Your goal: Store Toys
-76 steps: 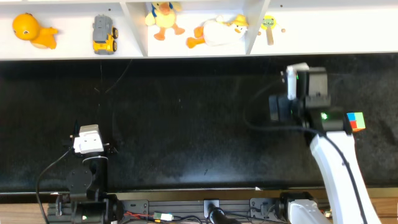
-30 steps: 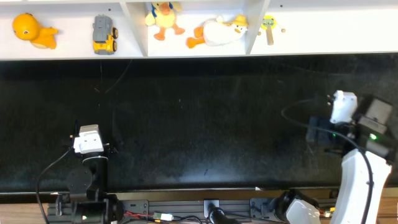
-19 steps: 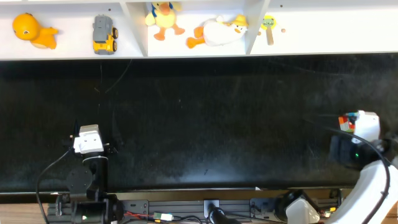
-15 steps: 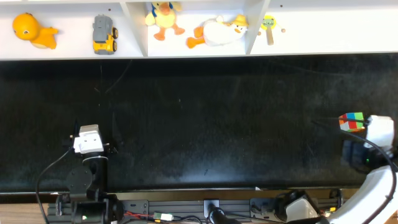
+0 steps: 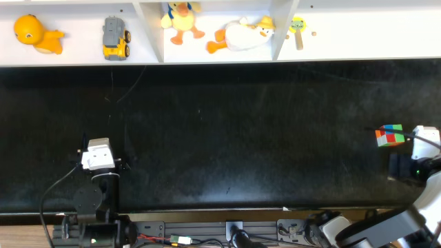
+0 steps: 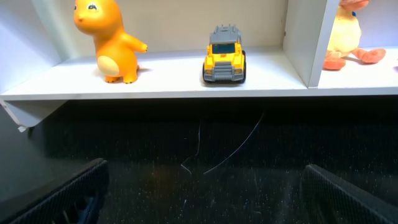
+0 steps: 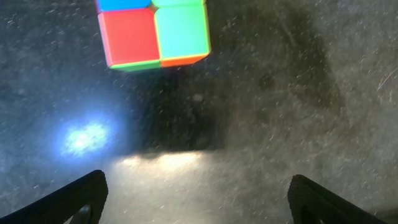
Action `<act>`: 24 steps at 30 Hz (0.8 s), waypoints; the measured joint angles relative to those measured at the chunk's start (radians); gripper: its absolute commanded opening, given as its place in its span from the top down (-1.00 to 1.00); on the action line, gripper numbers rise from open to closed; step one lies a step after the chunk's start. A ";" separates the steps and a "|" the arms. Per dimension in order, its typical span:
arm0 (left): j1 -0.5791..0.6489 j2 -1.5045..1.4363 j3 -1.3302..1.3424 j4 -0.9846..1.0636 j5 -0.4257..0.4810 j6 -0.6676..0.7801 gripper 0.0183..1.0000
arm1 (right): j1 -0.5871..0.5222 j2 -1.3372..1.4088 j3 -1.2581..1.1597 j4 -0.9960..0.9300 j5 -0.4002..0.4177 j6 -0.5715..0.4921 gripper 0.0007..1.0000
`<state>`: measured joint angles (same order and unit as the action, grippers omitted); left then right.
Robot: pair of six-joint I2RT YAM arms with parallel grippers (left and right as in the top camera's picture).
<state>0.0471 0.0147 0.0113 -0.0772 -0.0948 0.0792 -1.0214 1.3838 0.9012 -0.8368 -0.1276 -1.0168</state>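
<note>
A multicoloured cube lies on the black tabletop near its right edge; in the right wrist view the cube shows red, green and blue faces. My right gripper hangs open just short of the cube, nothing between its fingers. The right arm stands at the far right. My left gripper is open and empty at the front left, facing the white shelf. On that shelf stand an orange figure, a yellow truck and a yellow plush duck.
The shelf runs along the table's back edge. It also holds a white plush duck and a small toy in the right compartments. The left arm sits near the front left edge.
The right arm has swung from the table's right centre back toward the front right edge, uncovering the cube, which lies still. The left arm has not moved.
</note>
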 measured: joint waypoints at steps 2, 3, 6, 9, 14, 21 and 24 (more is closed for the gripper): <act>0.000 0.000 0.000 0.000 0.000 0.000 -0.99 | 0.000 0.026 0.022 0.000 -0.016 -0.003 -0.89; 0.000 0.000 0.000 0.000 0.000 0.000 -1.00 | 0.000 0.038 0.033 0.003 -0.029 -0.004 -0.92; 0.000 0.000 0.000 0.000 0.000 0.000 -1.00 | 0.002 0.056 0.055 0.018 -0.082 -0.005 -0.93; 0.000 0.000 0.000 0.000 0.000 0.000 -0.99 | 0.012 0.057 0.056 0.017 -0.119 -0.005 -0.98; 0.000 0.000 0.000 0.000 0.000 0.000 -1.00 | 0.058 0.061 0.056 0.021 -0.178 -0.005 -0.99; 0.000 0.000 0.000 0.000 0.000 0.000 -1.00 | 0.072 0.082 0.058 0.059 -0.227 0.005 -0.99; 0.000 0.000 0.000 0.000 0.000 0.000 -1.00 | 0.073 0.109 0.060 0.059 -0.236 0.023 -1.00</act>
<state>0.0471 0.0147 0.0113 -0.0776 -0.0948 0.0792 -0.9482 1.4933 0.9615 -0.7776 -0.3634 -0.9939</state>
